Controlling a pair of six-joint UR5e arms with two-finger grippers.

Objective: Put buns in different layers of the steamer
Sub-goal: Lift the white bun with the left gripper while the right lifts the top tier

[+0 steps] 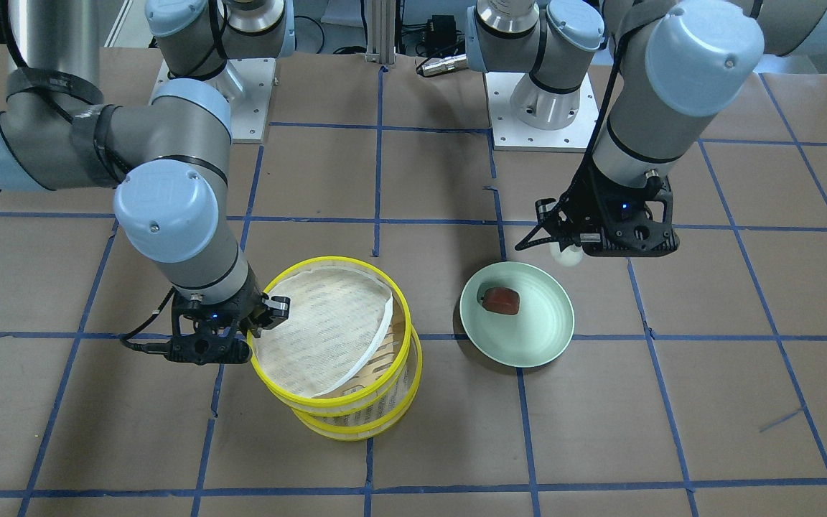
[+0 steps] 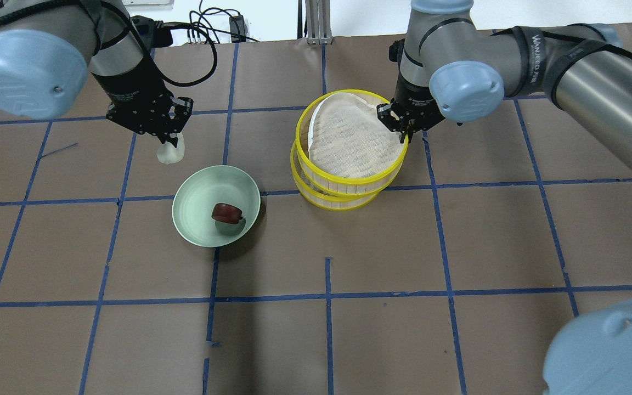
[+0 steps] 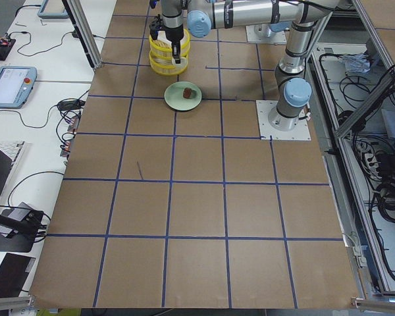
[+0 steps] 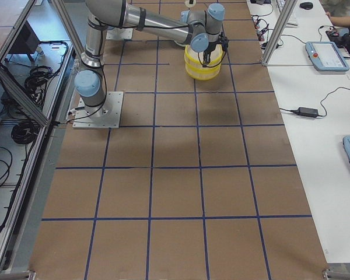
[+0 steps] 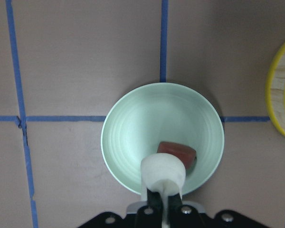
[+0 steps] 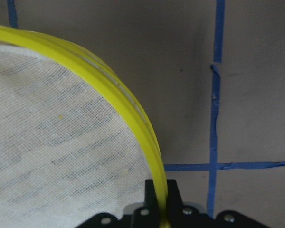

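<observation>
No bun placed yet: left gripper (image 2: 171,141) pinches white rounded bun (image 2: 170,153); right gripper (image 2: 405,134) pinches yellow-rimmed steamer tier (image 2: 349,184); reddish-brown bun (image 2: 226,213) on green plate (image 2: 195,192).

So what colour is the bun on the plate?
The bun is dark reddish-brown; the overhead view shows it best.

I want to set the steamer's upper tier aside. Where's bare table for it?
Bare table lies on the operators' side of the steamer and plate, and beyond the right gripper on the steamer's right. Crowded: the narrow plate-steamer gap, and beside the plate where the left gripper holds the white bun.
</observation>
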